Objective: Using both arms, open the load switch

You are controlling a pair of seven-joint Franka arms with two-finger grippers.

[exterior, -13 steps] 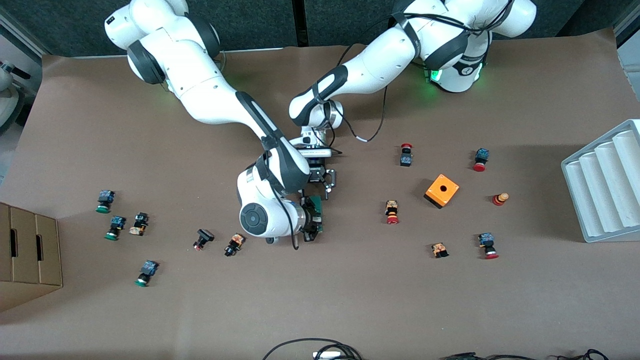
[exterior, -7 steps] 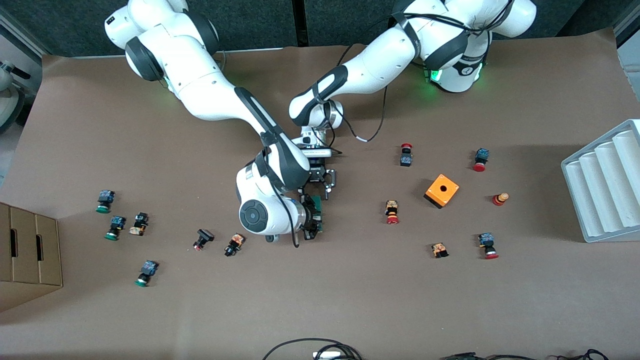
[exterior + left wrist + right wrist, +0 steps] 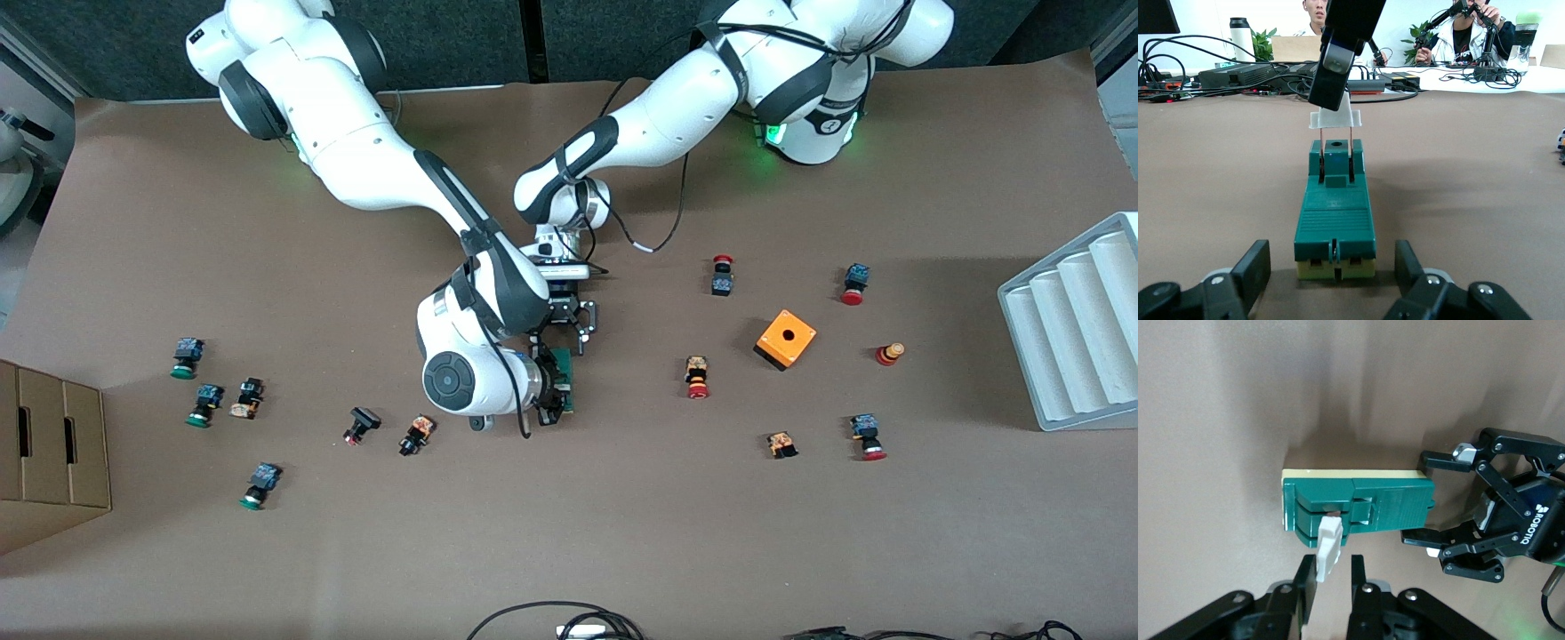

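Two white robot arms meet over the load switch [image 3: 1335,217] at the middle of the brown-covered worktop [image 3: 622,533]. The switch, a narrow green block on a pale yellow base, lies flat on the worktop, with one end toward the robots' bases and the other toward the front camera.

The right hand [image 3: 1330,573] is down at the end nearer the front camera. Its two black fingers are closed on the white tab [image 3: 1335,119], which stands lifted clear of the green body on two thin metal pins [image 3: 1320,150].

The left hand [image 3: 1332,247] sits at the switch's other end, low over the worktop. One finger lies along each long side of the block. It is not clamping the body: the left wrist view shows open space between each finger and the block.

Small push buttons lie scattered toward both ends of the worktop. The green-capped ones [image 3: 186,357] are toward the right arm's end and the red-capped ones [image 3: 697,377] toward the left arm's end. An orange cube with a hole [image 3: 786,339] sits among the red-capped buttons, well apart from the switch.

A grey ribbed tray [image 3: 1076,329] rests at the edge by the left arm's end. A cardboard box [image 3: 44,444] stands at the edge by the right arm's end.
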